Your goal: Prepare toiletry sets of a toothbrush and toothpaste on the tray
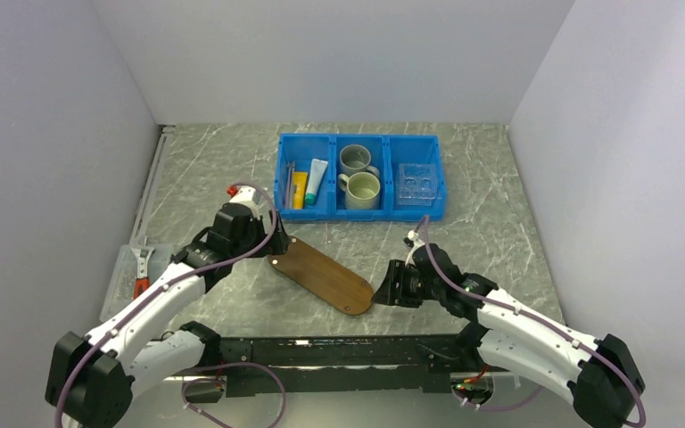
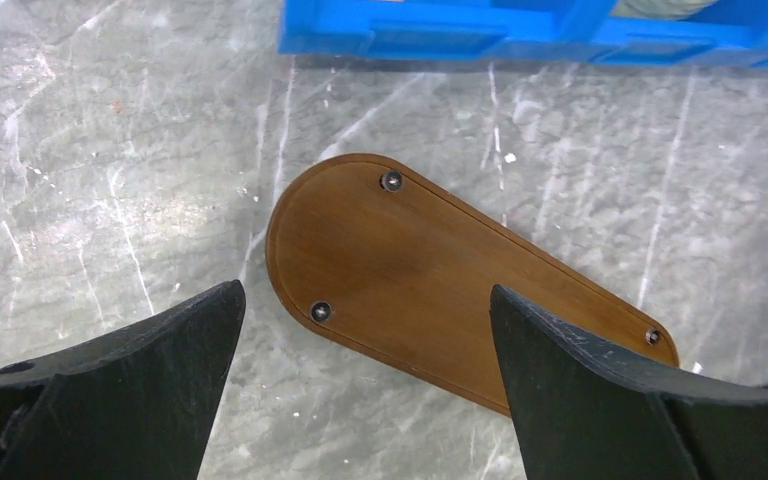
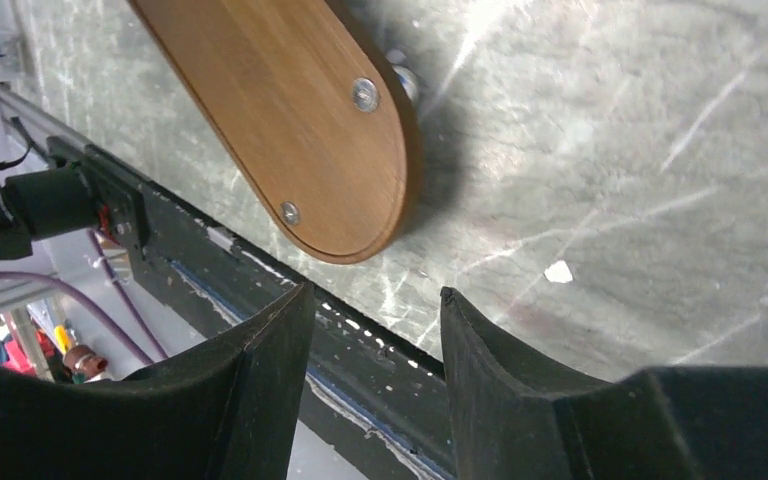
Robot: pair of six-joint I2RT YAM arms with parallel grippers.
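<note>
The dark-brown wooden tray (image 1: 321, 274) lies flat and slantwise on the marbled counter (image 1: 499, 223), one rounded end pointing toward the blue bin (image 1: 361, 214) and the other toward the near edge. The left claw (image 2: 365, 292) hangs over the tray's far end with its fingers spread wide and nothing between them. The right claw (image 3: 375, 293) sits low at the tray's near end, its fingers partly apart and gripping nothing, with the tray's rounded tip just beyond them. The tray carries nothing. In the bin's left compartment lie the two toothbrushes (image 1: 290, 183), the yellow tube (image 1: 299, 189) and the white tube with a teal end (image 1: 317, 181). Two mugs (image 1: 361, 189) stand in the middle compartment, and a clear holder (image 1: 416, 182) is in the right one.
</note>
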